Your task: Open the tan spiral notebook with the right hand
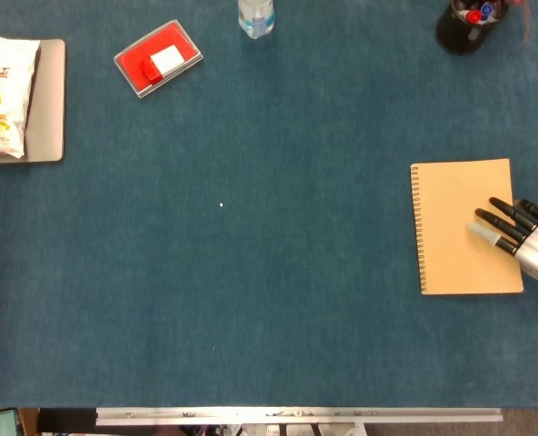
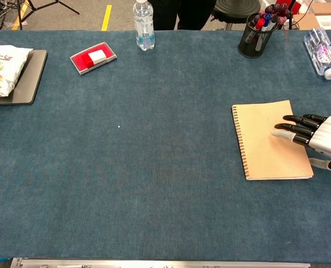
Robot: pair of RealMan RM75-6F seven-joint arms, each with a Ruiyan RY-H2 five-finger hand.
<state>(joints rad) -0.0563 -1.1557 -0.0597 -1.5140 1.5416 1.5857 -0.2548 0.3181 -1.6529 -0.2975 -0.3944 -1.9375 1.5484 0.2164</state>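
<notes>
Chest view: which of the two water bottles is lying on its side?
The bottle at the far right, beside the pen cup, lies on its side. The other bottle stands upright.

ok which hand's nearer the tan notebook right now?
Right. The right hand reaches in from the notebook's free edge, fingers extended over the closed cover. The left hand shows in neither view, so its position can't be given.

Teal felt-covered table, metal rail along its near edge, grey floor with yellow line beyond
</notes>
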